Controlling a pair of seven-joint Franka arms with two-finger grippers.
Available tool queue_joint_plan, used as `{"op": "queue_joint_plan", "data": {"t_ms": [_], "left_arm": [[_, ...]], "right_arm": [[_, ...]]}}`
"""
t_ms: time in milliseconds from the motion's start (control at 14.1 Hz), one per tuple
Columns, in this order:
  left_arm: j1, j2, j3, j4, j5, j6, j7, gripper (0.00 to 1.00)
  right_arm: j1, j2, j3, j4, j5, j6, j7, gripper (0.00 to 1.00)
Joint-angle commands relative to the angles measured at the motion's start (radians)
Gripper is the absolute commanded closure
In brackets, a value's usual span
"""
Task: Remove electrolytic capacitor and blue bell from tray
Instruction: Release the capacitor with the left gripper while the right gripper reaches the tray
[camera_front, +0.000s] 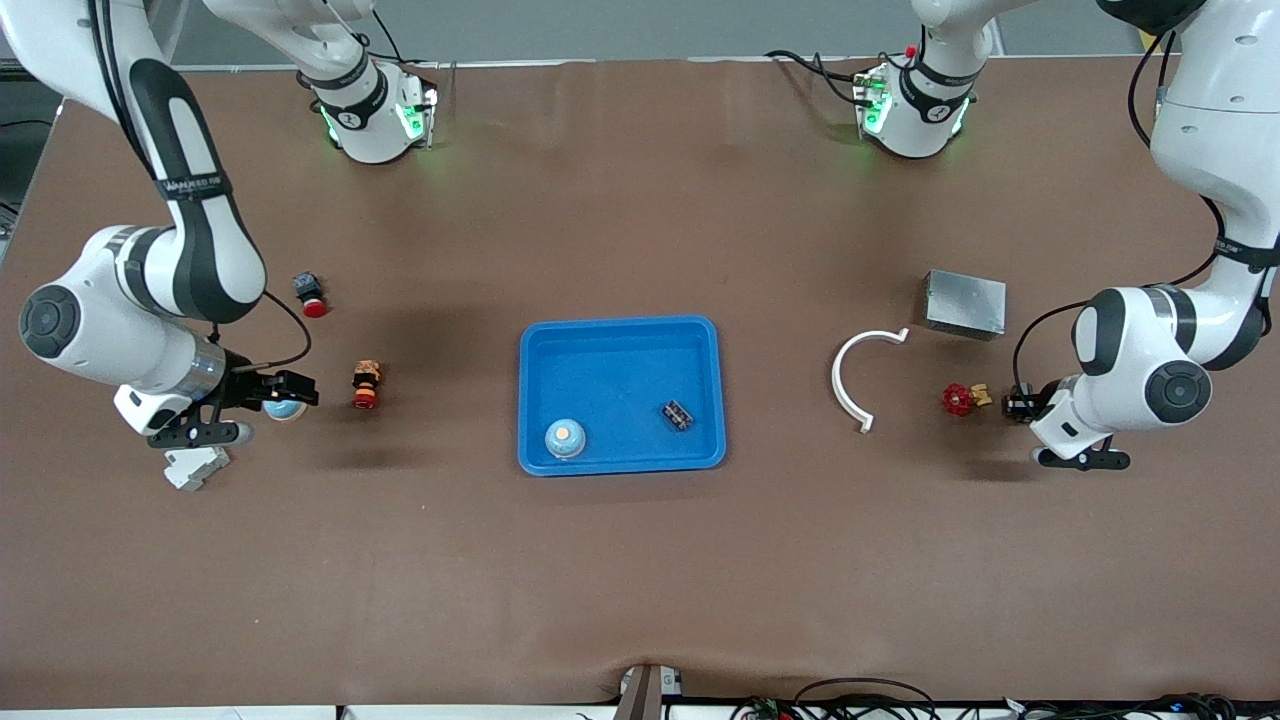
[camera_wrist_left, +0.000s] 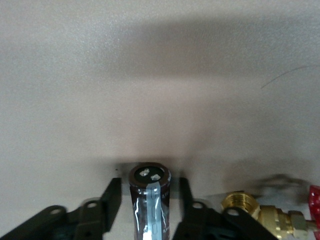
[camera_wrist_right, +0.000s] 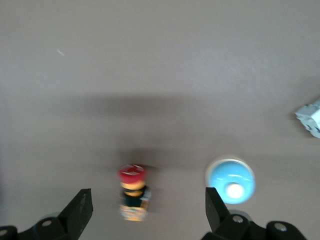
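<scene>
The left claw (camera_front: 1018, 403) stands open around the electrolytic capacitor (camera_wrist_left: 149, 200), out of the tray (camera_front: 620, 335) at the left arm's end of the desk. If a finger brushes it on lifting, it could topple. The right claw (camera_wrist_right: 147, 200) is open beside a blue bell (camera_wrist_right: 230, 181).

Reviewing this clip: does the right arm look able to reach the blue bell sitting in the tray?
Probably yes. The bell stands uncovered in the tray, toward the right arm's end; the right claw is open and empty. The nearby rim may crowd a finger.
</scene>
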Motion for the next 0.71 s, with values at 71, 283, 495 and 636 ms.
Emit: {"op": "queue_joint_plan", "data": {"t_ms": [71, 283, 495, 636], "left_arm": [[0.011, 0.009, -0.004, 0.015, 0.021, 0.004, 0.001, 0.00], [0.023, 0.003, -0.006, 0.015, 0.023, 0.002, 0.007, 0.00], [0.034, -0.018, -0.006, 0.015, 0.023, -0.009, 0.012, 0.00], [0.033, -0.048, -0.010, 0.017, 0.014, -0.027, 0.009, 0.00]], "right_arm": [[0.164, 0.019, -0.005, 0.080, 0.010, -0.009, 0.272, 0.00], [0.285, 0.074, -0.006, 0.165, 0.004, -0.004, 0.487, 0.00], [0.366, 0.157, -0.006, 0.261, -0.063, -0.009, 0.671, 0.00], [0.414, 0.221, -0.006, 0.321, -0.092, -0.007, 0.766, 0.00]]}}
